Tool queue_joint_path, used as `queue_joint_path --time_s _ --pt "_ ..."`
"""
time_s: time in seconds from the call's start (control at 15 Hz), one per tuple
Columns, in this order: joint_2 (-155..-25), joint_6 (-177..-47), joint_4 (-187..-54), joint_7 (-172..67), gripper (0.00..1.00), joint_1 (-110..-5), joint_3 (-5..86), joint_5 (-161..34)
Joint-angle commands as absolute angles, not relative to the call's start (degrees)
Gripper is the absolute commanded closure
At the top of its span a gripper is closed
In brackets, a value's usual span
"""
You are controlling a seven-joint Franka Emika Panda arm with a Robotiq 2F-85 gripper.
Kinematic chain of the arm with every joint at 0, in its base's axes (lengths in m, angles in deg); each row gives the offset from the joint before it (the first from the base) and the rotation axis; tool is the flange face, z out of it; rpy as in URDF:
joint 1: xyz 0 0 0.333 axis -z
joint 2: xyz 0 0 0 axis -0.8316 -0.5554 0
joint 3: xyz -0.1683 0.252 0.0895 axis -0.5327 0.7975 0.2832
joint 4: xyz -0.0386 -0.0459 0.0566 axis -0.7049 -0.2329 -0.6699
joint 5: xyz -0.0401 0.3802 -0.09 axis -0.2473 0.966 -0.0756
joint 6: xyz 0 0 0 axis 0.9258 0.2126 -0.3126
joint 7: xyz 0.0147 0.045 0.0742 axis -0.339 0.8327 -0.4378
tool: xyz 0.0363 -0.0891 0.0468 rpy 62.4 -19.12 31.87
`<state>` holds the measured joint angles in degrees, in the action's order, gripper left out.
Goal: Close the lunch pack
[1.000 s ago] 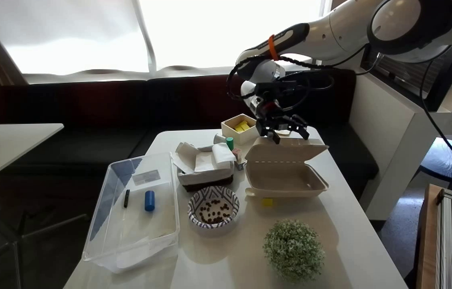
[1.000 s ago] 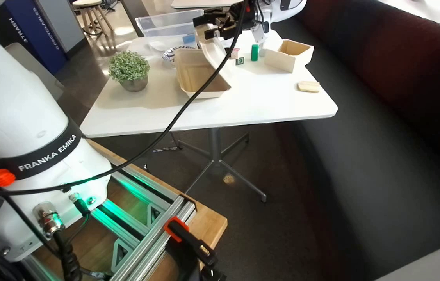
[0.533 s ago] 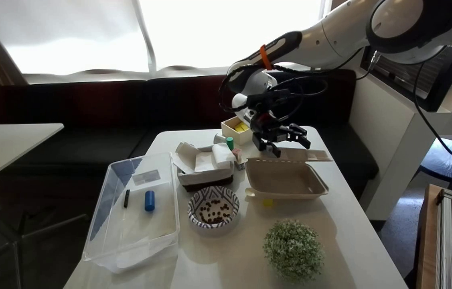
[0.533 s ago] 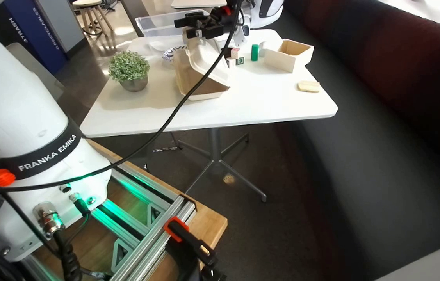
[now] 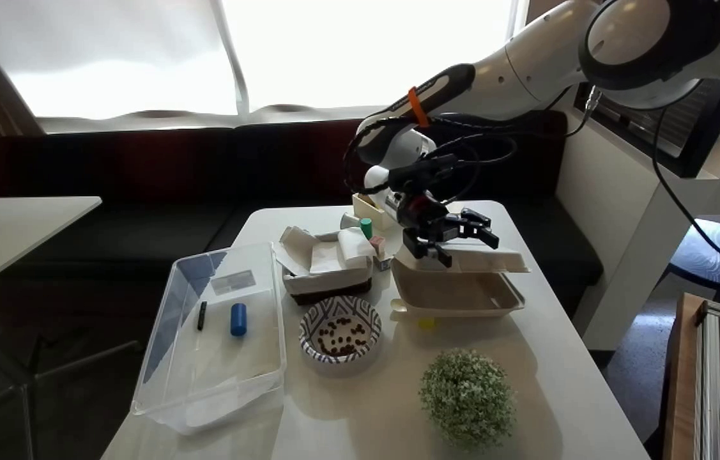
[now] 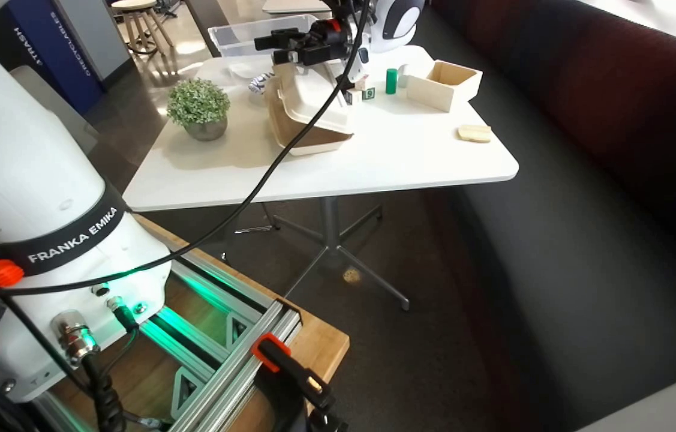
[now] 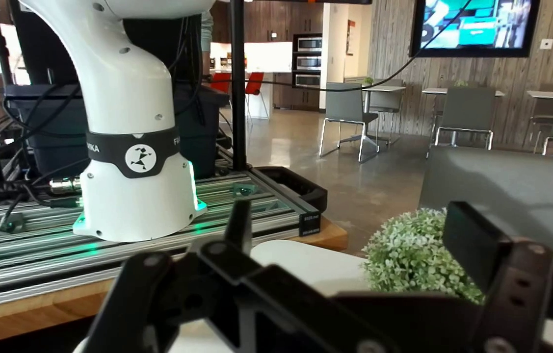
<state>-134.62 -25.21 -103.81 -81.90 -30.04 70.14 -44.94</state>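
Note:
The cream-white lunch pack stands on the white table in both exterior views. Its base faces up, and its lid is tilted down over it, with a gap at the front. The lid and base also show in an exterior view, with the gap between them. My gripper is open, its fingers spread at the lid's outer side near its free edge. It shows above the lid too; firm contact is hard to tell. In the wrist view the open gripper has nothing between its fingers.
A potted plant stands in front of the pack. A patterned bowl, a paper-lined basket and a clear bin stand beside it. Small blocks and a wooden box are behind. A black cable crosses an exterior view.
The lid has swung from about upright forward and down over the base. My gripper has moved forward and down with it, staying open. The base has hardly moved.

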Motion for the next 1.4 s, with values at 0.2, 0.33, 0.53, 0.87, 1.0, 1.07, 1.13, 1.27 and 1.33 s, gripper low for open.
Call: queue_joint_path --time_s 0.2,0.33,0.53,0.87,1.0,1.07,1.13,1.27,1.33 --pt "-135.0 -25.9 -99.8 -75.6 0.0 -38.2 58.3 -42.2" --pt "-134.8 -28.5 -99.6 -75.6 0.0 -40.3 53.2 -37.3" --pt "-135.1 -32.7 -98.9 -75.7 0.0 -44.4 45.9 -30.5" --pt "-135.2 -33.9 -98.7 -76.0 0.0 -46.5 42.3 -26.0" --pt "-134.5 -33.2 -98.8 -75.9 0.0 -46.5 41.9 -25.1" --pt "-133.7 -33.0 -99.2 -75.7 0.0 -46.5 41.7 -25.0" --pt "-133.0 -31.9 -99.4 -76.0 0.0 -46.3 41.4 -25.0" --pt "-130.8 -31.5 -100.5 -76.5 0.0 -46.3 40.4 -25.2" --pt "-129.5 -31.1 -100.9 -76.8 0.0 -46.1 39.8 -25.1"
